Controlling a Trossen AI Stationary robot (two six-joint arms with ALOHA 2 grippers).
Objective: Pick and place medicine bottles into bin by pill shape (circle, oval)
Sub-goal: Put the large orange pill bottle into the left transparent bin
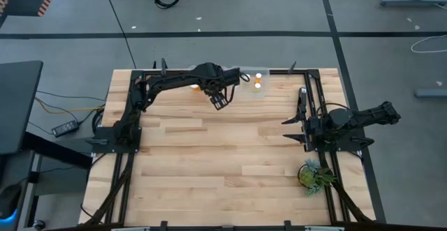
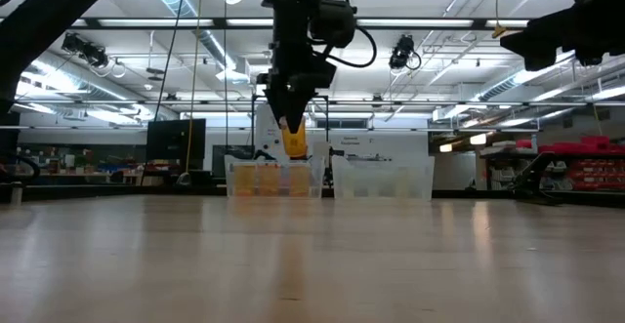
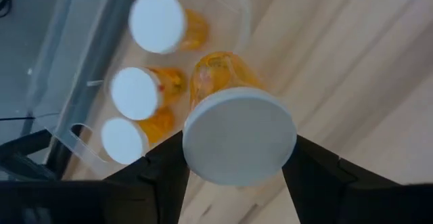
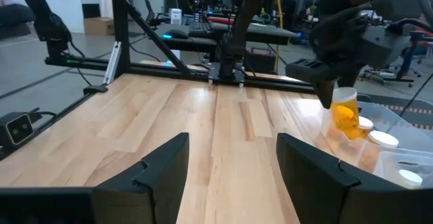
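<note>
left end effector [image 3: 233, 173] clamps capped bottle [image 3: 237, 132] | binned bottles (three) [image 3: 135, 92] | right end effector [image 4: 230, 160] apart, probably idle

Held bottle [image 3: 230, 109]: we see its white cap clamped between the left gripper [image 3: 233, 173] fingers.
Bin [image 3: 230, 7]: beside that bottle, holding three white-capped bottles [image 3: 139, 92].

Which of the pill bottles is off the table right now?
The bottle clamped in the left gripper, held in the air beside the clear bin. The other three bottles stand inside that bin.
</note>
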